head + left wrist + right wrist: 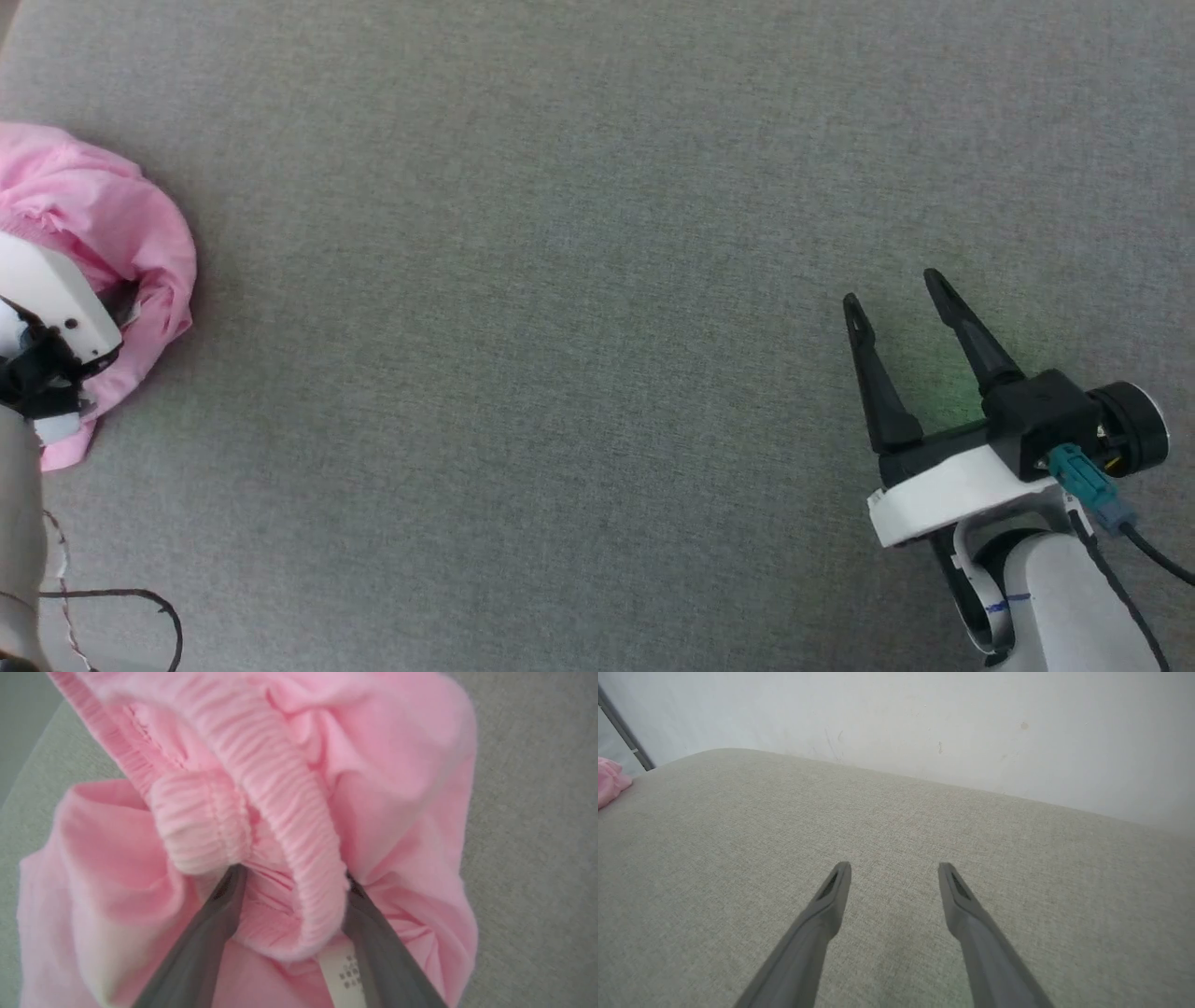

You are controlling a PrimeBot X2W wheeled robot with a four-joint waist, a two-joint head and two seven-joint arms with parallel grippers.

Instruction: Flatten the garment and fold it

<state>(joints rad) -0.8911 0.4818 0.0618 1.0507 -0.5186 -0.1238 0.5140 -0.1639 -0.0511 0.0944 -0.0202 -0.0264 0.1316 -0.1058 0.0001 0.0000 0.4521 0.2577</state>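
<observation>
The garment (103, 215) is a crumpled light-pink heap at the far left of the grey cloth-covered surface (560, 327). In the left wrist view the garment (397, 788) is seen close up, with its gathered waistband (280, 788) looped upward and a white label (343, 970) low down. My left gripper (292, 872) is open, its two fingers straddling a fold of the waistband with their tips against the cloth. In the head view its white wrist (47, 299) sits over the heap. My right gripper (893, 290) (894, 865) hovers open and empty at the right, far from the garment (609, 784).
A pale wall (924, 718) rises behind the surface's rounded far edge. A dark bar (623, 730) stands at the far left corner. Thin cables (121, 597) hang by my left arm at the lower left.
</observation>
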